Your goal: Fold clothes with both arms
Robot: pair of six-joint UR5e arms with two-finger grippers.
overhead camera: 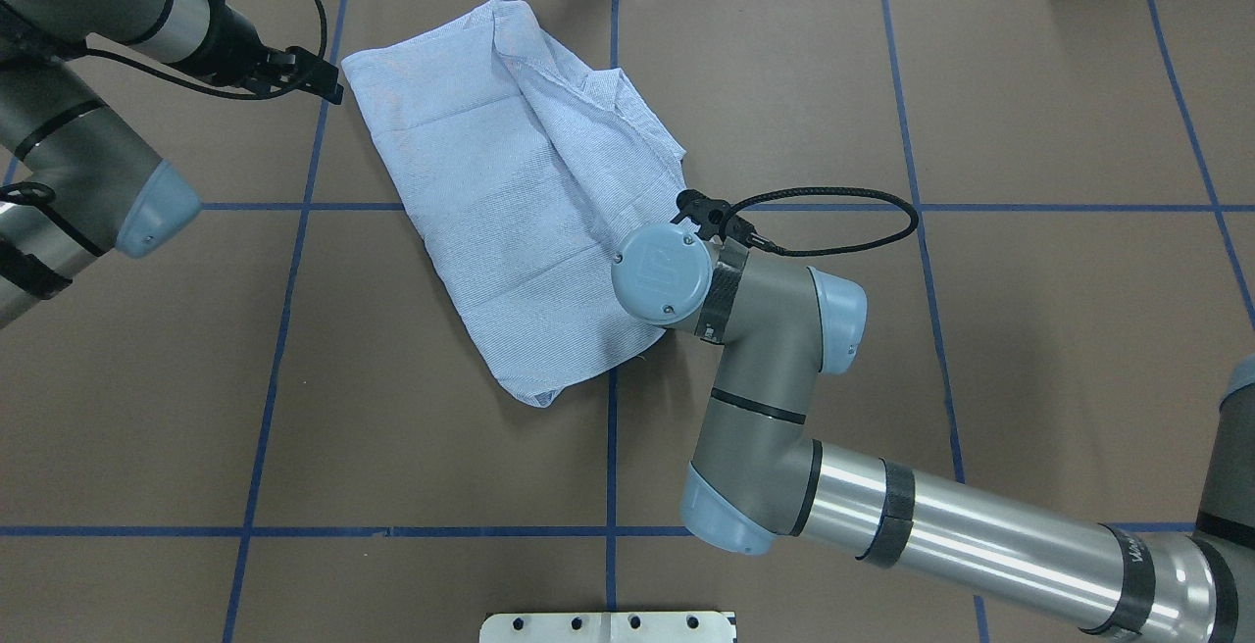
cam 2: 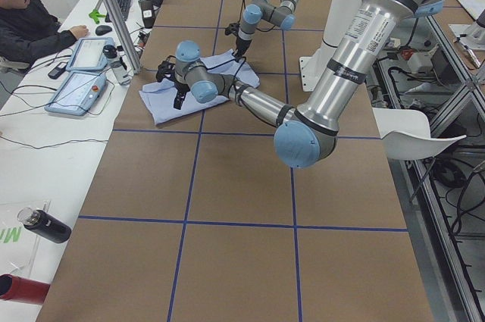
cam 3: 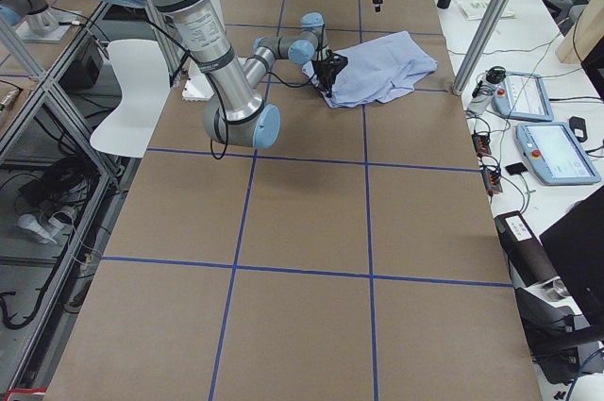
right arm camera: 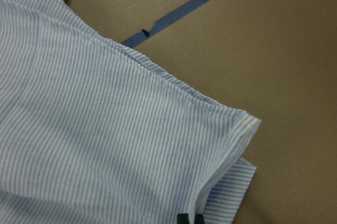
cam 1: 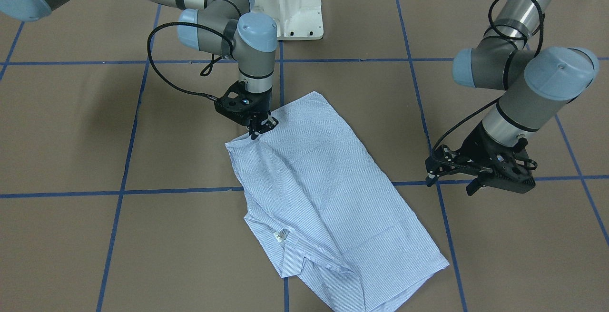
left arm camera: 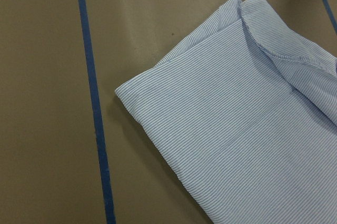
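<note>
right arm (cam 1: 254,50) jaws pinched on shirt (cam 1: 323,198) edge | left arm (cam 1: 537,93) jaws apart, empty, beside shirt

Bright even light, faint shadows, sharp focus

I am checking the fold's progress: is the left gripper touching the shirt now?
Apart. In the front-facing view, bare brown table shows between the left gripper and the shirt.

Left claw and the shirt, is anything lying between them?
Nothing lies there. The front-facing view shows only bare brown table and one blue tape line between the left claw and the shirt.
</note>
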